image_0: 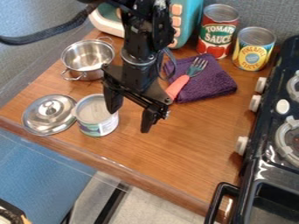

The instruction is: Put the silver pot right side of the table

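Item: silver pot (88, 59), one, two-handled, lidless, upright on the wooden table (175, 151), up and to the left of the pincer (128, 120) as the view shows it, apart from it. Pincer, black, one: hanging above the tabletop near its middle, fingers spread wide, nothing held between them. Companion pieces, by position from the pincer: open-topped can (96, 116), just to its left, near one finger, contact not determinable; metal lid (49, 114), farther left, beyond that can; purple cloth (204, 83), up and to the right, bearing a fork (181, 83) with an orange handle; tomato sauce can (217, 33) and yellow-labelled can (254, 49), farther up and right, past the cloth; stove (265, 144), well to the right, bordering the table. Condition of the task: judged unfulfilled. Done: no part that shows, the pot being ungrasped and on the left side. Outstanding, in order: bring the pincer over to the pot, take hold of its rim or a handle, lift, carry across to the right of the pincer's present place, set down upright on the table short of the stove, release.
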Robot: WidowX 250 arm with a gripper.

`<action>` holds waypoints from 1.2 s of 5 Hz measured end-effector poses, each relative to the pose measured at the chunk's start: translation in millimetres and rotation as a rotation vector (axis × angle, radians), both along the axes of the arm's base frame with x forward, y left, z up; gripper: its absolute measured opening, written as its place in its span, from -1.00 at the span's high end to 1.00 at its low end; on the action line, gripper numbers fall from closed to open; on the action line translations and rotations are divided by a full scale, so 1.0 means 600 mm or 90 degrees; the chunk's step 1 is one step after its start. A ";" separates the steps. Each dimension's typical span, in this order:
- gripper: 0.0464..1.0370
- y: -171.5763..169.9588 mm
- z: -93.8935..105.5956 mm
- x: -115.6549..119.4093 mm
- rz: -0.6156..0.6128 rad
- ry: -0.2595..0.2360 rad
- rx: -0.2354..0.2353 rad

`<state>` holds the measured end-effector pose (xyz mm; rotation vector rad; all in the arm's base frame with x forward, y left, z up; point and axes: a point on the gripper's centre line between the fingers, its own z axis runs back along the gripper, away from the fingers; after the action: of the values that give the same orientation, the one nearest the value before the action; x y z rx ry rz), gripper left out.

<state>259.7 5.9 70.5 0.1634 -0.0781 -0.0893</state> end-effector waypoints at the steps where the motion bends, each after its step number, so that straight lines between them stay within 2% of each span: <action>1: -0.93 0.001 -0.011 -0.003 0.002 0.019 0.003; 2: -0.93 0.042 -0.006 0.059 0.038 0.015 0.037; 3: -0.93 0.092 0.002 0.117 0.074 -0.001 0.038; 4: -0.93 0.139 0.002 0.167 0.104 -0.022 0.017; 5: -0.93 0.171 -0.005 0.199 0.114 -0.018 0.014; 6: -0.93 0.193 -0.030 0.206 0.133 -0.005 -0.008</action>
<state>383.5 121.9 52.8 0.1592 -0.0682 0.1207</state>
